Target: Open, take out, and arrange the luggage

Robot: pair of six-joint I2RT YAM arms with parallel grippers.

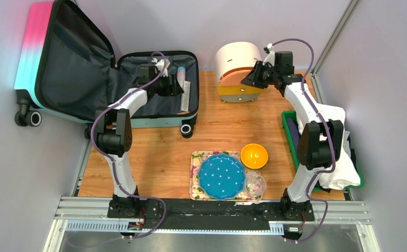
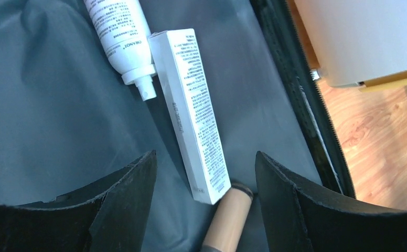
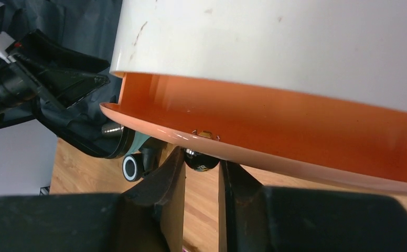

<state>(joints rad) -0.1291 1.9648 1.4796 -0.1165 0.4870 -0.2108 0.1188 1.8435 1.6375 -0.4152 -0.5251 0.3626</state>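
The luggage (image 1: 159, 122) lies open at the back left, its pink-to-turquoise lid (image 1: 33, 37) standing up and grey lining showing. My left gripper (image 1: 178, 84) hovers inside the base, open (image 2: 205, 155), with nothing gripped. Below it lie a white box (image 2: 191, 105), a white spray bottle (image 2: 120, 37) and a beige tube (image 2: 230, 218); the box's near end and the tube sit between the fingers. My right gripper (image 3: 202, 160) is at the round cream cabinet (image 1: 235, 58), shut on the black knob (image 3: 199, 164) of its orange drawer (image 3: 275, 115), which stands partly out.
A green tray (image 1: 288, 123) with white cloth (image 1: 343, 157) sits along the right edge. Near the front are a patterned tray (image 1: 195, 178) with a blue dotted plate (image 1: 221, 176), an orange bowl (image 1: 254, 155) and a glass bowl (image 1: 255, 185). A luggage wheel (image 3: 131, 168) is at the front right corner of the luggage base.
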